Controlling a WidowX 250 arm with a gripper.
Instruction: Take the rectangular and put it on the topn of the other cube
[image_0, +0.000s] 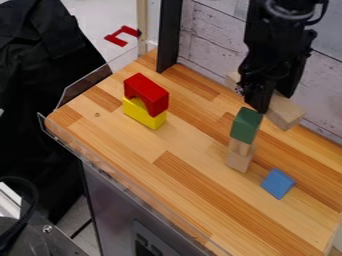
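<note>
And the gripper (272, 99) has the long wooden block (286, 113) pinched between its fingers, right by the green-topped stack (245, 125)! Looks like the placing stage: line up over the green, lower level, release gently.

Lab, from a fixed camera

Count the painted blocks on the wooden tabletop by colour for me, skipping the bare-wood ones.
Red arch-shaped block: 1
Yellow block under the arch: 1
Green rectangular block: 1
Blue flat-faced block: 1
Total: 4
</note>
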